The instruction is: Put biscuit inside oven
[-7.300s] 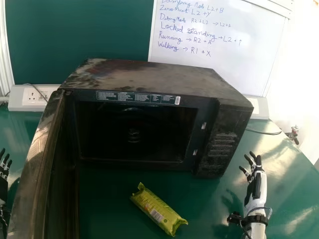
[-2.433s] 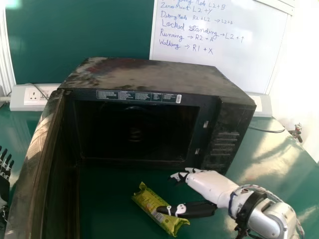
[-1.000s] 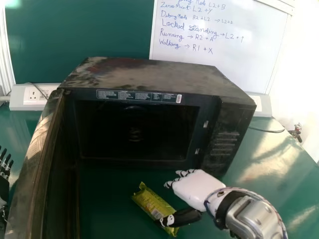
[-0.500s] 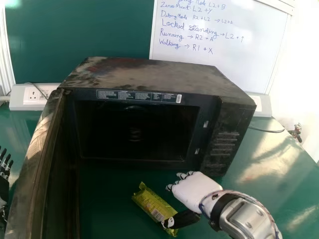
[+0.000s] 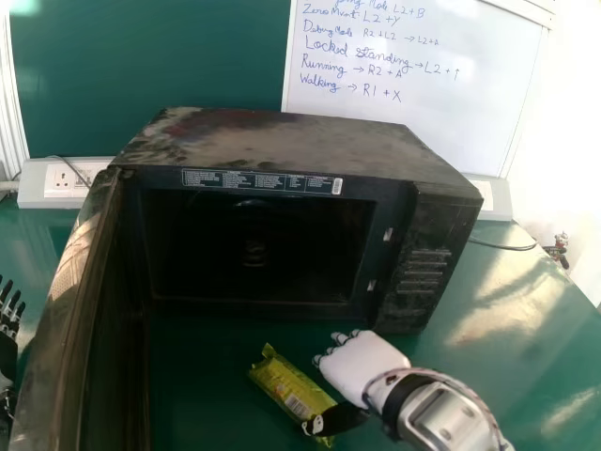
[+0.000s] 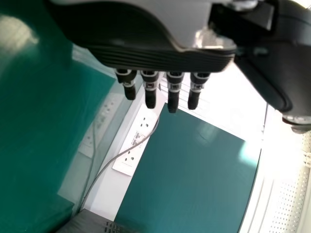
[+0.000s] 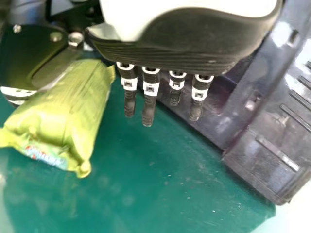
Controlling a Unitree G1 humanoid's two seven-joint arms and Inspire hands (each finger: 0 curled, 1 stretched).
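Observation:
My right hand (image 5: 362, 366) is low in the head view, right of the green biscuit packet (image 5: 285, 383), its thumb over the packet's near end and its fingers straight. In the right wrist view the packet (image 7: 65, 114) lies beside my right hand (image 7: 184, 41), on the thumb's side, with no fingers curled round it. The black oven (image 5: 300, 150) stands behind the packet with its door (image 5: 80, 310) open on the left. My left hand (image 5: 7, 343) is at the head view's left edge, beyond the door; in the left wrist view the left hand (image 6: 146, 53) has straight fingers.
The green table (image 5: 526, 329) extends right of the oven. White socket strips (image 5: 61, 185) run behind it, with a cable (image 5: 502, 247) at the right. A whiteboard (image 5: 423, 122) stands at the back.
My right hand has come in from the right side to the packet, then shifted slightly down and left, its thumb sliding toward the near end. The packet and the left hand have hardly moved.

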